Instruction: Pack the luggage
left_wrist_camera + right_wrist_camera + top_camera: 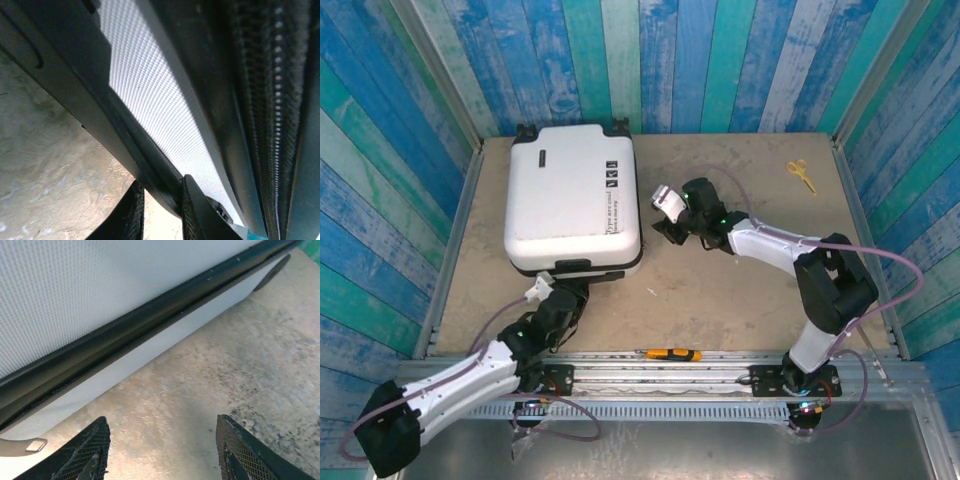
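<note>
The luggage [570,200], a white hard-shell suitcase with black trim, lies flat and closed on the left half of the table. My left gripper [560,292] is tucked against its near edge by the black handle. In the left wrist view, the black handle of the luggage [150,100] runs between the narrowly open left gripper [160,210], resting against the right finger [197,212], with bare table showing beside the other finger. My right gripper [660,215] stands partly open just right of the suitcase, facing the side of the luggage [75,290]. Nothing is between the right gripper [160,450] fingers.
Yellow scissors [802,174] lie at the far right of the table. An orange and black tool [670,354] rests on the metal rail at the near edge. Blue plank walls close in three sides. Bare tabletop [750,300] stretches right of the suitcase.
</note>
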